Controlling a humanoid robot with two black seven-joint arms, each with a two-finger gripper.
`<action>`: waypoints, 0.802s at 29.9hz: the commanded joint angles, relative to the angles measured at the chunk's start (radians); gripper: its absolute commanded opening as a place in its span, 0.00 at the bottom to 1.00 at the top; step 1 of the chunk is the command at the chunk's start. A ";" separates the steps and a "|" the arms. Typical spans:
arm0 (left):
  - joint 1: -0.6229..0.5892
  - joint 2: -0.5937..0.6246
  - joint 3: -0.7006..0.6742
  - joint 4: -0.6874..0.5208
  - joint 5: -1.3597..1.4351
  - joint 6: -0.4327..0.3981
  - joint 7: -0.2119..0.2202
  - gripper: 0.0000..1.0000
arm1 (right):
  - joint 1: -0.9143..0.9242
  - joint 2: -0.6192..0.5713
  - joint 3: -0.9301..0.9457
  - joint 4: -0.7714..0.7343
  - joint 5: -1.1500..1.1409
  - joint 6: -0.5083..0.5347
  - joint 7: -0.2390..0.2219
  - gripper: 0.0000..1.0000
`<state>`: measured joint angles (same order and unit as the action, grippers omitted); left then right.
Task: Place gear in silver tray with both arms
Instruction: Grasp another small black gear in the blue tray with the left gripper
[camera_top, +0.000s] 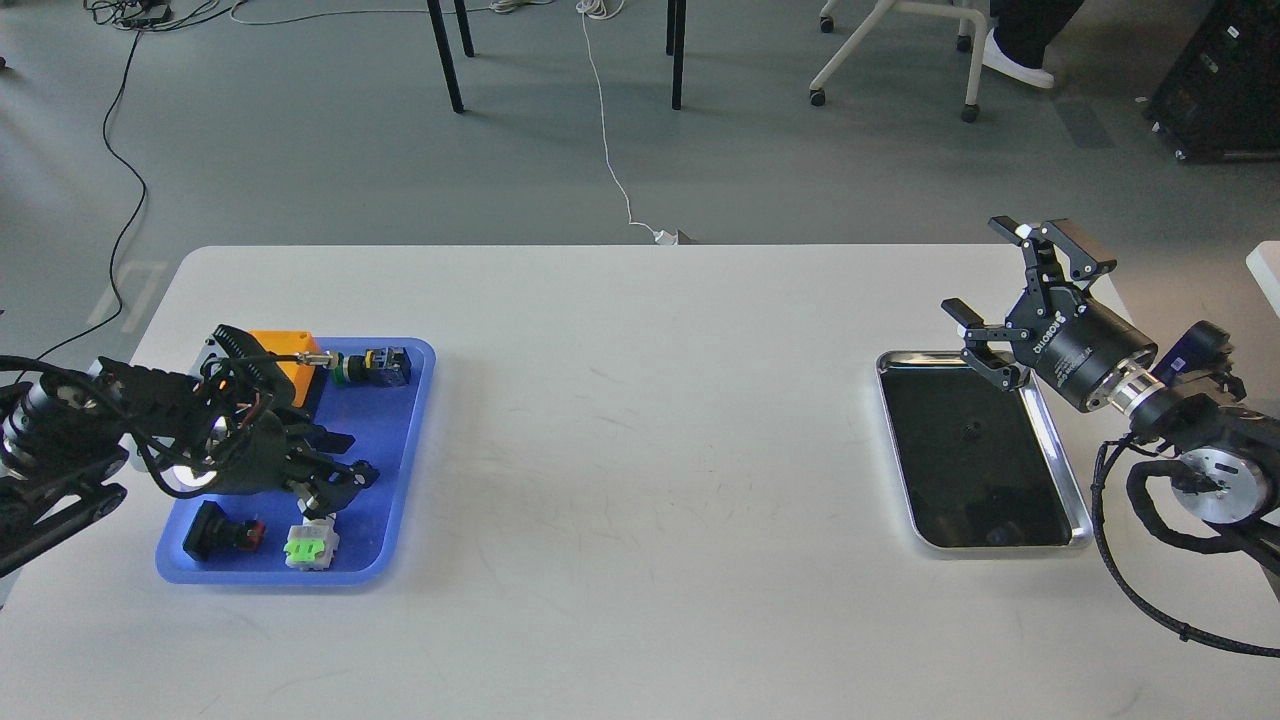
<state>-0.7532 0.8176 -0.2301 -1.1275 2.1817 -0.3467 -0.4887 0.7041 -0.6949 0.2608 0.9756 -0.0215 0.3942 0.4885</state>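
While the left tool (335, 478) hangs over the blue tray (400, 500), its fingers hard to tell apart, the right tool (1010, 300) stands spread, the silver tray (1050, 545) just below it.

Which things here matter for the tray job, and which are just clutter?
In play:
- silver tray, nothing in it
- left gripper, over the blue tray
- right gripper, open
- orange box
- green-and-white part
- black part

Lying about:
- floor cables
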 joint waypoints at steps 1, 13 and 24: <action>0.027 -0.018 -0.001 -0.006 0.000 0.000 0.000 0.49 | -0.015 -0.009 0.003 0.002 0.002 -0.002 0.000 0.98; 0.028 -0.018 -0.002 -0.008 0.000 0.000 0.000 0.48 | -0.015 -0.009 0.003 0.002 0.002 -0.002 0.000 0.98; 0.028 -0.020 -0.002 -0.008 0.000 -0.002 0.000 0.26 | -0.015 -0.009 0.003 0.002 0.000 -0.002 0.000 0.98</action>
<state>-0.7243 0.7977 -0.2308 -1.1356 2.1813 -0.3482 -0.4891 0.6887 -0.7040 0.2639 0.9773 -0.0207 0.3927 0.4885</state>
